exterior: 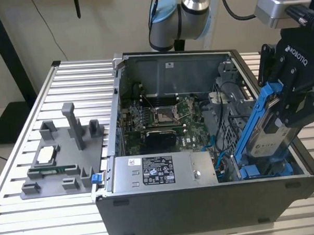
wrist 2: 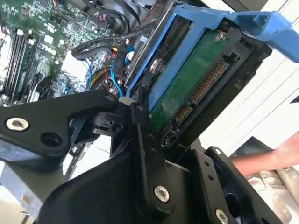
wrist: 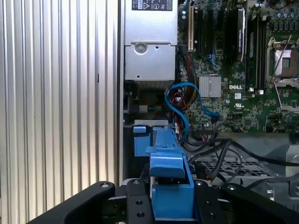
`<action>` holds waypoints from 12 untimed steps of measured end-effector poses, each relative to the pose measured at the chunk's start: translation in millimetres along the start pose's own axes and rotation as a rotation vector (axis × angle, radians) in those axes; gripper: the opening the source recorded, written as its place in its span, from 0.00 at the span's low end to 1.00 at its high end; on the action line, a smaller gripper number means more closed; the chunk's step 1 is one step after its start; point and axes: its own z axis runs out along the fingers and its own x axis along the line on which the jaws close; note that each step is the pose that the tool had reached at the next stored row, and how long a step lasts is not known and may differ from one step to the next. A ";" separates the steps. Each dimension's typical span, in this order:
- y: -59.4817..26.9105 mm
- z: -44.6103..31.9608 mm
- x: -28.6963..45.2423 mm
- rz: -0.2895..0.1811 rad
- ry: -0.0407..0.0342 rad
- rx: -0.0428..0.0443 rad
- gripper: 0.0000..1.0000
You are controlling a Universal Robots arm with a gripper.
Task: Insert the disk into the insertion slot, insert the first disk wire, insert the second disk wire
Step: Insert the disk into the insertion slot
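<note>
Holding disk [exterior: 266, 141] clenched in tool [exterior: 287, 106], tilted steeply w/ lower end near insertion slot [exterior: 253, 171], prob. to line up w/ cage walls.

Blue-framed silver-grey disk [exterior: 272, 133], steeply tilted on edge; lower end inside the open case [exterior: 203, 212]

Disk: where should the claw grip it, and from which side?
Grip the upper end, claw closing across the blue carrier bracket, coming from above. The disk stands steeply tilted with its lower end down inside the computer case, so the top end is the free part. The claw is clamped there now.
</note>
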 end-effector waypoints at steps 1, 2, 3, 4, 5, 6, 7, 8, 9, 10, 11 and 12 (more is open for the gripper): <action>0.0 0.8 -0.1 0.000 -0.0012 0.0000 0.00; 0.0 1.4 -0.2 0.000 -0.0022 0.0000 0.00; 0.0 2.0 -0.2 0.000 -0.0033 -0.0001 0.00; -0.1 2.4 -0.2 0.000 -0.0046 -0.0001 0.00; -0.3 3.1 -0.2 0.000 -0.0056 0.0000 0.00; -0.5 3.9 -0.2 0.000 -0.0062 -0.0001 0.00; -0.6 5.1 -0.2 0.000 -0.0066 -0.0001 0.00; -0.7 6.7 -0.2 0.000 -0.0070 -0.0001 0.00; -0.9 8.7 -0.3 0.000 -0.0078 -0.0001 0.00; -0.9 10.4 -0.3 0.000 -0.0084 -0.0001 0.00; -1.0 12.1 -0.3 0.000 -0.0092 -0.0001 0.00; -1.1 14.1 -0.4 0.000 -0.0102 -0.0002 0.00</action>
